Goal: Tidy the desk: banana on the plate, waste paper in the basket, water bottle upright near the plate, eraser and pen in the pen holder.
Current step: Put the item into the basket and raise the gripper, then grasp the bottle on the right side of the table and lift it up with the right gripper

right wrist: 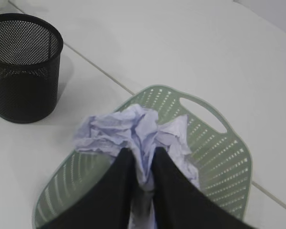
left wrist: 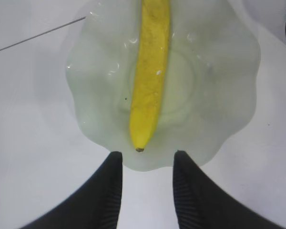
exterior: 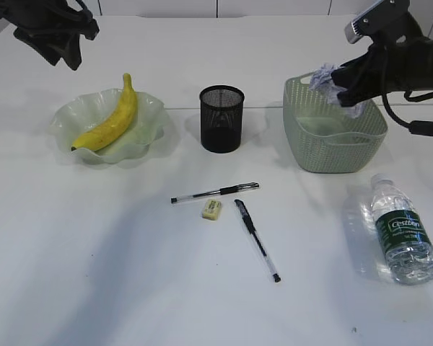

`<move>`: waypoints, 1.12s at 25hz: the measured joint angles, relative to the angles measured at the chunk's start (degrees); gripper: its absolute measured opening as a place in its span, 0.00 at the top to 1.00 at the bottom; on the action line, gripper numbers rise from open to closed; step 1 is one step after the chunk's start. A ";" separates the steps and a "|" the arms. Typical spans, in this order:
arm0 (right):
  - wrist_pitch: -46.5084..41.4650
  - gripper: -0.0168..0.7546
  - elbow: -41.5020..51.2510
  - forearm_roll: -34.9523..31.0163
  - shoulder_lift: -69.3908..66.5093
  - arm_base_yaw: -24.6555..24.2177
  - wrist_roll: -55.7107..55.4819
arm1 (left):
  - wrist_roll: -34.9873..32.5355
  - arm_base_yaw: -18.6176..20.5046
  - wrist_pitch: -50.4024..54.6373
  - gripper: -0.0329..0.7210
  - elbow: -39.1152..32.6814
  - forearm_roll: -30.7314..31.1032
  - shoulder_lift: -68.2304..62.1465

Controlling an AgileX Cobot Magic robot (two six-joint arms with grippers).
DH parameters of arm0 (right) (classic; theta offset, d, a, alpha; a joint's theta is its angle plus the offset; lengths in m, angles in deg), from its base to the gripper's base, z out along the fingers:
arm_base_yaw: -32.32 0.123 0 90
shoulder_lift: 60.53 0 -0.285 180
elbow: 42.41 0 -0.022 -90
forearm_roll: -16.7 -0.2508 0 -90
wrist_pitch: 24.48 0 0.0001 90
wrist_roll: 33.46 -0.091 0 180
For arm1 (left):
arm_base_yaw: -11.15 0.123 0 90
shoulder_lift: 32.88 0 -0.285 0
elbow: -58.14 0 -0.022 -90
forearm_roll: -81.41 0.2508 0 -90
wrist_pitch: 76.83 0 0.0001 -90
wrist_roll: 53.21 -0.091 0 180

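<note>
The banana (exterior: 110, 119) lies on the pale green plate (exterior: 151, 133) at the left; it also shows in the left wrist view (left wrist: 150, 71) on the plate (left wrist: 214, 95). My left gripper (left wrist: 145, 155) is open and empty, high above the plate's edge (exterior: 66, 52). My right gripper (right wrist: 142, 155) is letting go of the crumpled waste paper (right wrist: 133, 129) above the green basket (right wrist: 219, 157), also in the exterior view (exterior: 346, 83). The black mesh pen holder (exterior: 221, 119) stands mid-table. Two pens (exterior: 216, 192) (exterior: 256, 238) and the eraser (exterior: 211, 209) lie in front. The water bottle (exterior: 403, 231) lies on its side.
The basket (exterior: 332, 148) stands right of the pen holder (right wrist: 21, 67). A table seam runs behind the plate and holder.
</note>
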State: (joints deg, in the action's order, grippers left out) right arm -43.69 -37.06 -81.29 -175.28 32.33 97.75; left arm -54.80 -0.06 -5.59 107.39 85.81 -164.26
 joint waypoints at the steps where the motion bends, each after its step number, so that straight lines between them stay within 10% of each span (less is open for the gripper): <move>1: -0.08 0.77 -0.11 -0.54 0.00 0.00 0.00 | 0.00 0.00 0.00 0.63 0.00 0.00 0.00; 7: 0.69 0.57 -0.46 -4.74 0.00 0.00 0.59 | -0.98 0.00 0.00 0.63 0.00 0.11 0.00; 28: 2.52 0.55 -2.52 -5.74 9.52 0.00 -6.67 | -1.55 0.00 0.10 0.63 0.00 1.96 2.74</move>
State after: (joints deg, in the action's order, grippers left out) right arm -41.18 -39.58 -87.04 -165.76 32.33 91.08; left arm -56.35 -0.06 -5.50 107.39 87.78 -161.52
